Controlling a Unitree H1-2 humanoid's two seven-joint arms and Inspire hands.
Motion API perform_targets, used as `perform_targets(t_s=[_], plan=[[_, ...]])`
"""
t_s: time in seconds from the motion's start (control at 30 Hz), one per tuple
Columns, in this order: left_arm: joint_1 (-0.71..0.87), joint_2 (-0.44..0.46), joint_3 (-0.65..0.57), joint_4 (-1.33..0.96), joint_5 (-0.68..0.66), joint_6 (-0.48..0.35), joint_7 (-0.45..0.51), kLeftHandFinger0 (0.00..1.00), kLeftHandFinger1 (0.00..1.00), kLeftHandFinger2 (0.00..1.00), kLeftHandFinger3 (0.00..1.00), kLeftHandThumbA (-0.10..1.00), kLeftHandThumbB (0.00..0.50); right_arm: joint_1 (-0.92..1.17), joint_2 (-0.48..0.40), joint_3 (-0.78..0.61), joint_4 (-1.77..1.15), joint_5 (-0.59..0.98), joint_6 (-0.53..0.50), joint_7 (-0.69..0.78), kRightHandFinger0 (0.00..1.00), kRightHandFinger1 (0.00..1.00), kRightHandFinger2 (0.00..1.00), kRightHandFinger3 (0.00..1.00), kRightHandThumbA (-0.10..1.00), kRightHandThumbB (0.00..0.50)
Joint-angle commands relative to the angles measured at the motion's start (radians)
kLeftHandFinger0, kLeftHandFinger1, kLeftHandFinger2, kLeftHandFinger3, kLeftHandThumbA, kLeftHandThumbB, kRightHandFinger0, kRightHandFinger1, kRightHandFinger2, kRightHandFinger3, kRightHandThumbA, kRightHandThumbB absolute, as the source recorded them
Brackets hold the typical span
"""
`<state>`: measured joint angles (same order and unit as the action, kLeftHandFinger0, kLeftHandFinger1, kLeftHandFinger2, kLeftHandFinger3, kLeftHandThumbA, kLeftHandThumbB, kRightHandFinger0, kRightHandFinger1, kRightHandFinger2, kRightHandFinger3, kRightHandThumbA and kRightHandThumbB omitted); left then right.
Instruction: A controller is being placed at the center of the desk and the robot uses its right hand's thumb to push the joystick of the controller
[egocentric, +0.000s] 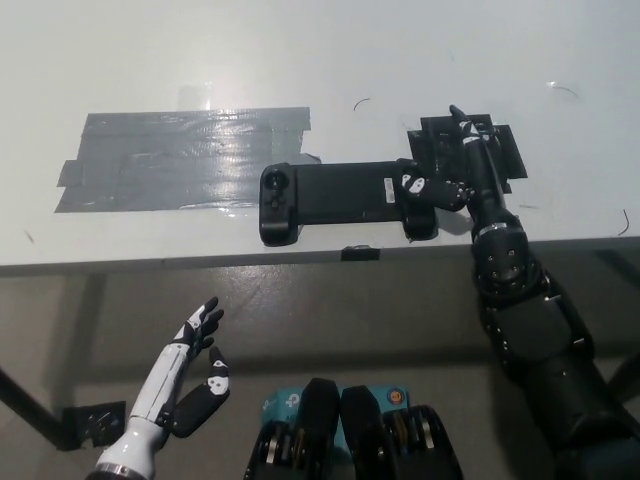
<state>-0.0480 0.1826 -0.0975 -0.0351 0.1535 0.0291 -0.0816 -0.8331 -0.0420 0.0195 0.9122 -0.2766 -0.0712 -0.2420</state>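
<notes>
The white left hand (178, 378) hangs below the desk (400, 50) edge, fingers spread, holding nothing. The controller (345, 200) lies near the desk's front edge, just right of the grey tape patch (180, 160). The black right hand (462, 175) is moving at the controller's right end, fingers apart, thumb on that grip.

Single head view, steeply downward
</notes>
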Motion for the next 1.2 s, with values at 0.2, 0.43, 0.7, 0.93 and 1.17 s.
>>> perform_targets(t_s=[0.2, 0.43, 0.7, 0.93, 1.17], plan=[[-0.019, 0.016, 0.006, -0.035, 0.0, -0.003, -0.015, 1.0, 1.0, 1.0, 1.0, 0.06, 0.0, -0.071, 0.006, -0.023, 0.013, 0.031, -0.043, -0.093, 1.0, 1.0, 1.0, 1.0, -0.1, 0.0], [-0.022, 0.015, 0.006, -0.032, 0.002, -0.012, -0.018, 1.0, 1.0, 1.0, 1.0, 0.13, 0.0, -0.056, -0.003, -0.021, -0.041, 0.05, -0.043, -0.058, 1.0, 1.0, 1.0, 1.0, -0.1, 0.021], [-0.038, 0.018, 0.005, -0.019, 0.0, -0.019, -0.021, 1.0, 1.0, 1.0, 1.0, 0.24, 0.0, -0.003, -0.006, 0.008, -0.335, 0.054, -0.011, 0.026, 1.0, 1.0, 1.0, 1.0, 0.97, 0.307], [-0.041, 0.019, 0.006, -0.024, -0.002, -0.008, -0.023, 1.0, 1.0, 1.0, 1.0, 0.26, 0.0, 0.094, 0.019, 0.045, -0.763, 0.075, 0.042, 0.095, 1.0, 1.0, 1.0, 1.0, 1.0, 0.29], [-0.054, 0.021, 0.004, -0.016, -0.002, -0.006, -0.027, 1.0, 1.0, 1.0, 1.0, 0.23, 0.0, 0.3, 0.028, 0.125, -1.127, 0.091, 0.109, 0.166, 1.0, 1.0, 1.0, 1.0, 1.0, 0.256]])
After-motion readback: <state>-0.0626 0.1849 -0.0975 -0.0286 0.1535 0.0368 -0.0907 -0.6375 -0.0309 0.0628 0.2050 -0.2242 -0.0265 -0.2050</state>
